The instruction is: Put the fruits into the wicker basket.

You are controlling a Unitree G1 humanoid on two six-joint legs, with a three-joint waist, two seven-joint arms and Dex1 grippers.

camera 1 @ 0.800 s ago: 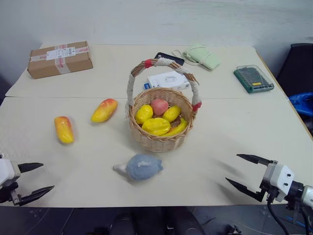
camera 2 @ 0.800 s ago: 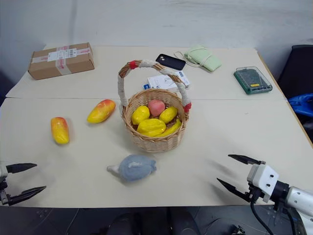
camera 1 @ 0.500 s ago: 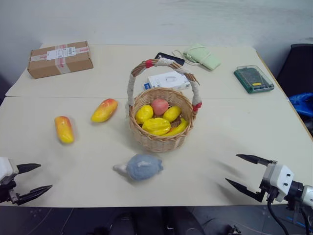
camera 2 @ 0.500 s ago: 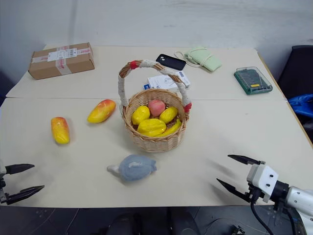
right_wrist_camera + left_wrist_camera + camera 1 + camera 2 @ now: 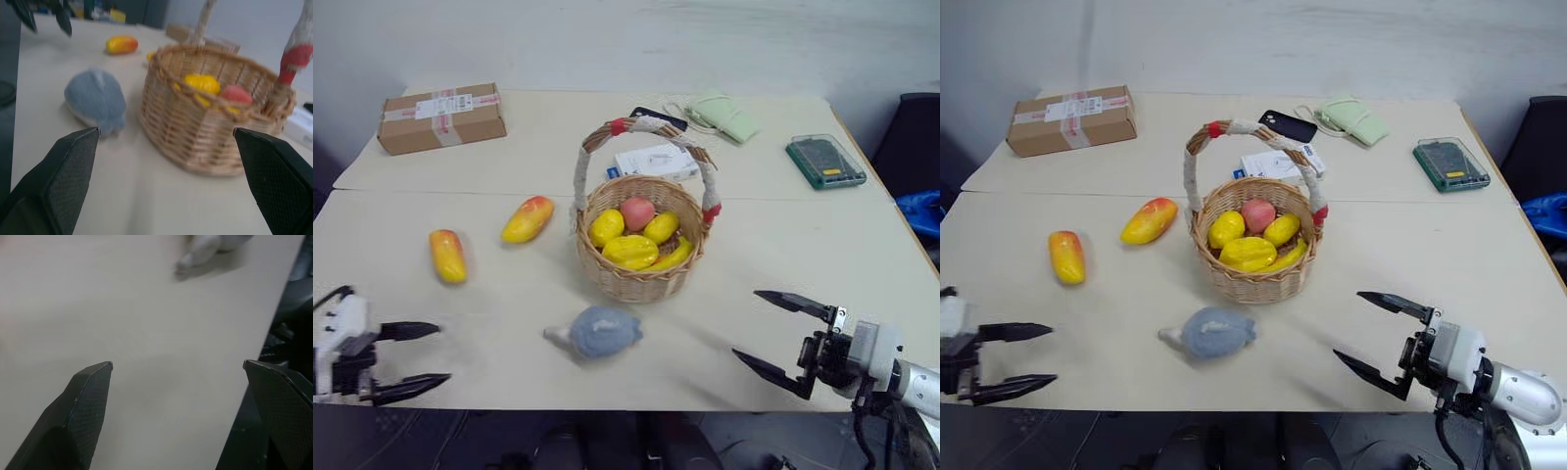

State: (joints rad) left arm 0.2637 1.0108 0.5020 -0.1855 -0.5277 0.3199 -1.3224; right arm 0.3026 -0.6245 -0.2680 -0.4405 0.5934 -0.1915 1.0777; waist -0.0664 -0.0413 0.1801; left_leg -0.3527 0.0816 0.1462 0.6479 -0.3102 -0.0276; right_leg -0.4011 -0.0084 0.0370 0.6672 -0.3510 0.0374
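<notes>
Beige table (image 5: 783,245): two fruits (image 5: 448,256) (image 5: 527,218) are laid bare on it, left of the wicker basket (image 5: 641,279), apart from it. Grey-blue plush toy (image 5: 599,332) is seen just in front of the basket. Left gripper (image 5: 416,353) and right gripper (image 5: 783,328) are held empty at the near edge, fingers spread wide. Basket weave is shown close only from the right wrist; bare tabletop and the plush's tip from the left.

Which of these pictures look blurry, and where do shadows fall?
Right wrist view: the wicker basket and grey-blue plush toy are soft, the far fruit more so. Left wrist view: the plush tip is smeared. Left eye view: even light, soft shadows under basket and plush.
</notes>
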